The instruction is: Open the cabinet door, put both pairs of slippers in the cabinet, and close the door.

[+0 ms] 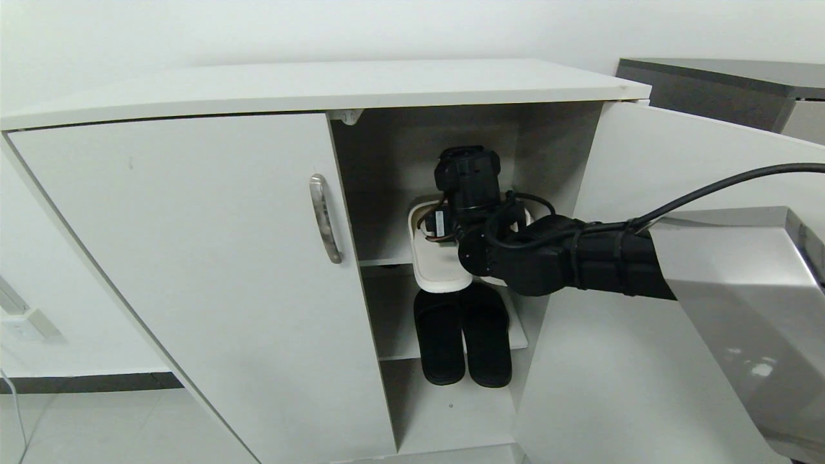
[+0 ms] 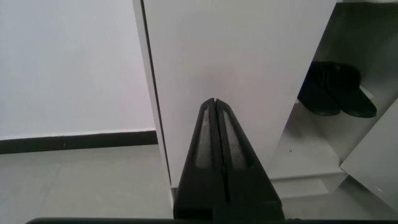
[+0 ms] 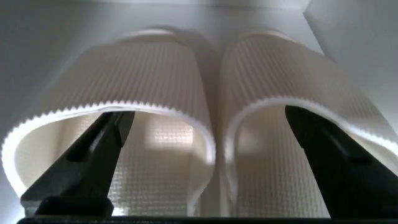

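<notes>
Fingers (image 3: 87, 162) of the right gripper (image 3: 206, 114) stand spread apart, released, one tip at the mouth of each of the white slippers (image 3: 155, 74). That pair sits side by side on the upper shelf (image 1: 380, 262) of the cabinet (image 1: 322, 84), heels jutting past the shelf edge. Black slippers (image 1: 464, 335) overhang the lower shelf (image 1: 396, 351) likewise. The right door (image 1: 612, 386) is swung wide; the left door (image 1: 193, 258) is shut. The left gripper (image 2: 214, 104) is clenched on nothing, near that shut door. White straps are ribbed with saw-toothed edges; the black pair looks smooth and matte.
</notes>
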Robot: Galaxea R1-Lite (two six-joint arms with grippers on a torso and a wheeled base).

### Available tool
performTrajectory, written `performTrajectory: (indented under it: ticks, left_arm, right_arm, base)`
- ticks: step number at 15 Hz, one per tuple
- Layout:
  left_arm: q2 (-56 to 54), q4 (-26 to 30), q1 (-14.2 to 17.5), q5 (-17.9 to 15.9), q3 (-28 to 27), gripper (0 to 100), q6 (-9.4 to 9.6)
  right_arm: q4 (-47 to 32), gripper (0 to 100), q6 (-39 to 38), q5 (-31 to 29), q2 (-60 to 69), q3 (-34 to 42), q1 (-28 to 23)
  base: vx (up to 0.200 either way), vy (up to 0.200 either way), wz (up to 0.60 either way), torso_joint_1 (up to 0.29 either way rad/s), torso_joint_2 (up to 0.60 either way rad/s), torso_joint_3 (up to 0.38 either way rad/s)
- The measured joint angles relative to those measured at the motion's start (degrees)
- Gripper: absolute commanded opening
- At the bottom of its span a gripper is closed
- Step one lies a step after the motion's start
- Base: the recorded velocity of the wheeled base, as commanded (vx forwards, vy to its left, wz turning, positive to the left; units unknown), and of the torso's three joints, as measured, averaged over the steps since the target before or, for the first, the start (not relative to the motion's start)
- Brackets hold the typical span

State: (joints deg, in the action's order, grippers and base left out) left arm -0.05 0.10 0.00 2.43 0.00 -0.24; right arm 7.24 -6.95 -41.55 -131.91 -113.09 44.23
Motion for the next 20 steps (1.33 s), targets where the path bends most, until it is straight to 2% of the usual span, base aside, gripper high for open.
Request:
performTrajectory:
  ticks: [6, 11, 14, 18, 19, 20]
  left_arm:
    - [0.0, 0.0, 0.0, 0.0, 0.0, 0, 0.00]
    - [0.0, 0.0, 0.0, 0.0, 0.0, 0, 0.00]
    - [0.0, 0.0, 0.0, 0.0, 0.0, 0, 0.04]
    - [0.0, 0.0, 0.0, -0.1, 0.0, 0, 0.15]
    - [0.0, 0.0, 0.0, -0.2, 0.0, 0, 0.17]
    - [0.0, 0.0, 0.0, -0.2, 0.0, 0, 0.17]
  right_arm:
    - [0.5, 100, -0.4, -1.2, 5.0, 7.8, 2.0]
    - [2.4, 100, -0.7, -2.2, 13.1, 19.0, 5.2]
    - [8.9, 100, -0.7, -2.1, 18.4, 29.7, 8.0]
    - [23.1, 100, 0.1, 2.7, 24.9, 44.3, 11.6]
    - [23.6, 0, 0.2, 3.0, 25.7, 45.7, 12.0]
    - [23.7, 0, 0.3, 3.0, 26.4, 46.6, 12.2]
  base:
    - [0.000, 0.000, 0.00, 0.000, 0.00, 0.000]
    - [0.000, 0.000, 0.00, 0.000, 0.00, 0.000]
    - [0.000, 0.000, 0.00, 0.000, 0.00, 0.000]
    - [0.000, 0.000, 0.00, 0.000, 0.00, 0.000]
    - [0.000, 0.000, 0.00, 0.000, 0.00, 0.000]
    - [0.000, 0.000, 0.00, 0.000, 0.00, 0.000]
